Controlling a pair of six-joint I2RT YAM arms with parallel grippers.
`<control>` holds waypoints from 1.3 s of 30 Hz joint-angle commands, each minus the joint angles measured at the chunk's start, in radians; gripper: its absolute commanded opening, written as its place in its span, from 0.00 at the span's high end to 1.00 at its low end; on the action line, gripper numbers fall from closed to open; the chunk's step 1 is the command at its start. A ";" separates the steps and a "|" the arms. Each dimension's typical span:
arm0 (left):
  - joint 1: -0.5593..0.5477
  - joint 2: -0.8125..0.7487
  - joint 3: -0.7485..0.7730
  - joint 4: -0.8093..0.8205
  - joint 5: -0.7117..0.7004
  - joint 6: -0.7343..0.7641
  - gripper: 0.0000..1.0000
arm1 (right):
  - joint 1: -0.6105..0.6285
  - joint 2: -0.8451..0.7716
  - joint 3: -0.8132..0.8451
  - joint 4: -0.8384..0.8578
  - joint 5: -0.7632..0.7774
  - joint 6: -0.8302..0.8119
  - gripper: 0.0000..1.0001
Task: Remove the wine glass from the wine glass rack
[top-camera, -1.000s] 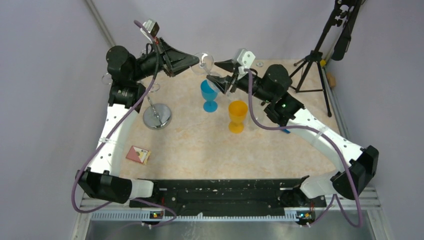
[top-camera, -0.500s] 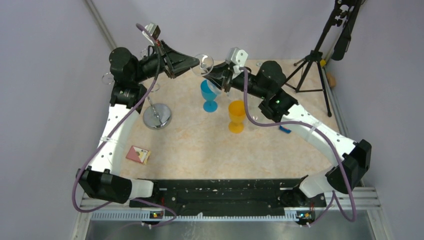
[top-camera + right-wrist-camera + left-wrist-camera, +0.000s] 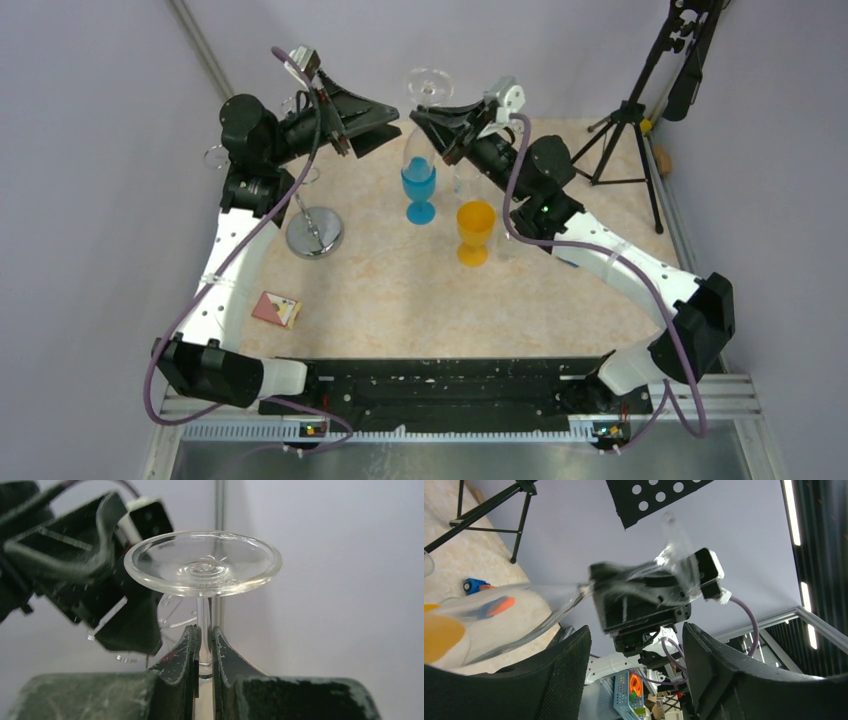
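- Cardboard packet (image 3: 276, 309) lies flat on the desk (image 3: 390, 290), nearest our arm bases, on the left side.
- Farther in, the wine glass rack (image 3: 314, 232) stands on its round shiny base at the left, with its pole slanted.
- Mid-desk we see an orange goblet (image 3: 475, 232) and, behind it, a blue goblet (image 3: 419, 190), both upright.
- Our right hand (image 3: 204, 642) is clamped tight on the stem of the wine glass (image 3: 202, 562), foot uppermost. It holds the glass in the air above the blue goblet, well apart from the rack.
- Our left hand (image 3: 635, 630) faces it close by, fingers spread wide, gripping nothing.
- A black tripod (image 3: 628, 130) stands at the far right.
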 commanded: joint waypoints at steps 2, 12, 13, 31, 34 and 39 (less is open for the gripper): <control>0.002 -0.025 -0.004 -0.038 -0.061 0.071 0.28 | -0.001 -0.073 0.004 0.376 0.310 0.197 1.00; 0.001 -0.074 -0.085 0.068 -0.145 0.033 0.24 | -0.001 -0.100 0.020 0.479 0.498 0.442 1.00; 0.000 -0.073 -0.098 0.125 -0.138 -0.013 0.24 | -0.001 -0.099 0.019 0.489 0.485 0.463 1.00; -0.006 -0.022 -0.107 0.538 -0.065 -0.369 0.48 | 0.007 -0.058 0.002 0.500 0.471 0.585 1.00; -0.006 -0.018 -0.110 0.537 -0.066 -0.368 0.45 | 0.006 -0.051 -0.001 0.518 0.462 0.598 1.00; -0.009 -0.005 -0.088 0.577 -0.058 -0.395 0.45 | 0.007 -0.036 -0.002 0.499 0.460 0.624 1.00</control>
